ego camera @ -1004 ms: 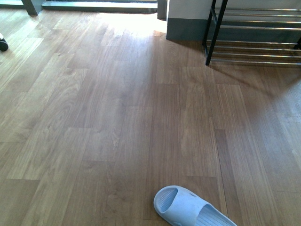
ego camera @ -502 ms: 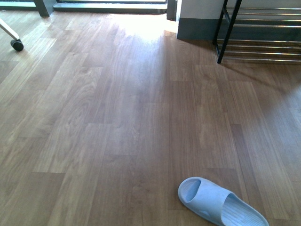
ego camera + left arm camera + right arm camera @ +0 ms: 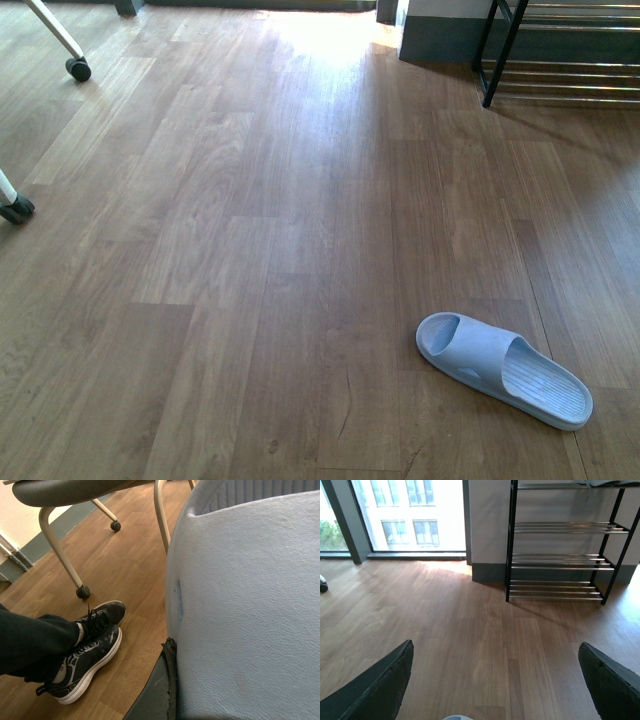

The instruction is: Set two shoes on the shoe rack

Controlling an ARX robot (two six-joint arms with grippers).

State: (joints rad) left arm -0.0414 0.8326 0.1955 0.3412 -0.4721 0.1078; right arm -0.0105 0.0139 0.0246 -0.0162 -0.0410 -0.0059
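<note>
One pale blue sandal [image 3: 240,605] is being pinched by the left gripper [image 3: 167,672] and kept clear of the floor [image 3: 135,570], apparently for carrying. The right gripper [image 3: 495,650] is being held spread and empty. The second sandal [image 3: 500,370] is lying on the floor, likely next. The shoe rack [image 3: 560,555] is standing well ahead.

an indoor room that reads as an office or lab space more than a home. wood-look plank floor [image 3: 250,250] runs throughout. the shoe rack [image 3: 560,555], black-framed with chrome rods, stands against a white wall [image 3: 487,520] with grey skirting [image 3: 490,572]. just beside the shoe rack, a tall dark-framed window [image 3: 410,515] looks onto a multi-storey building. well apart from the shoe rack are castors [image 3: 78,69] on pale tube legs. the left wrist view shows a padded chair [image 3: 60,490] and a seated person's black trainers [image 3: 87,655].
</note>
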